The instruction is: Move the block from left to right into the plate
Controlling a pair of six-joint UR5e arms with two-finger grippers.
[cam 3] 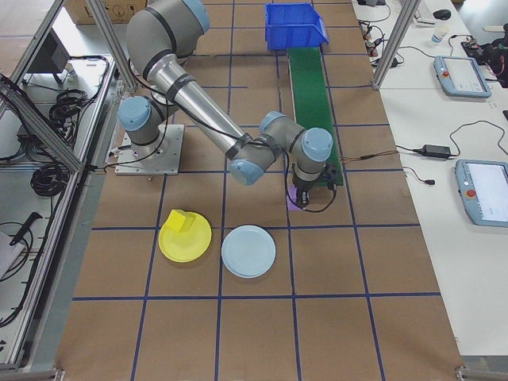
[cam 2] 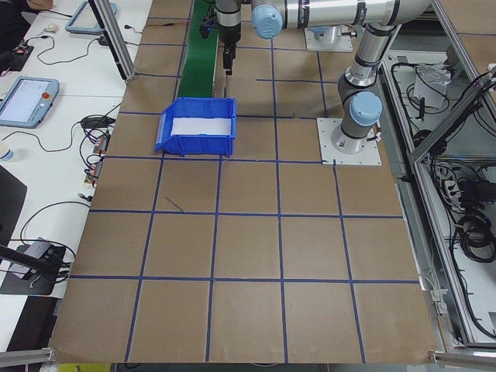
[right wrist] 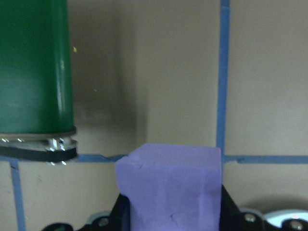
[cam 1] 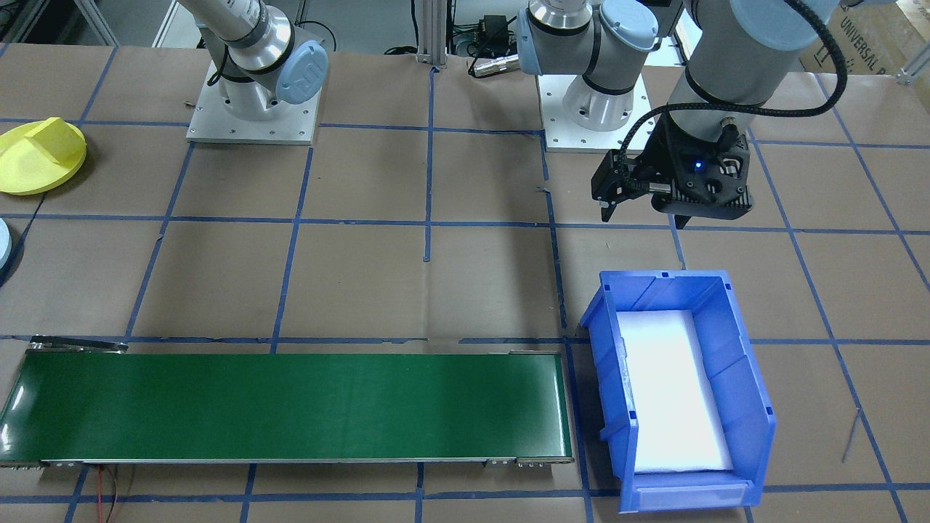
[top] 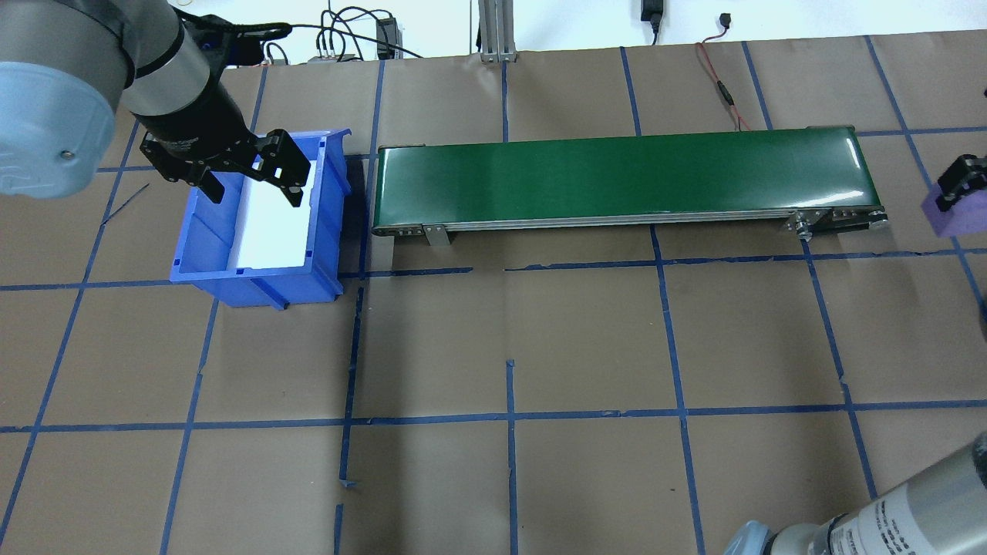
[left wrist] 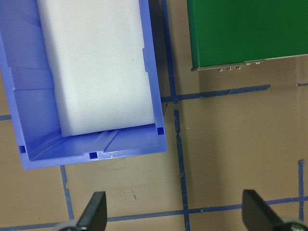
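A purple block (right wrist: 171, 185) fills the bottom of the right wrist view, and my right gripper (top: 954, 196) is shut on it. It hangs just past the right end of the green conveyor (top: 617, 177). The side view shows the block (cam 3: 297, 198) low over the brown table. A yellow plate (cam 3: 185, 236) and a light blue plate (cam 3: 248, 251) lie a little further out on the robot's right. The yellow plate (cam 1: 36, 160) carries a yellow wedge (cam 1: 54, 138). My left gripper (cam 1: 643, 214) is open and empty, raised near the blue bin (cam 1: 734, 349).
The bin (top: 254, 281) holds only a white liner and stands at the conveyor's left end. The conveyor belt (cam 1: 290, 407) has nothing on it. Blue tape lines grid the brown table. Both arm bases (cam 1: 254, 109) stand at the robot's edge.
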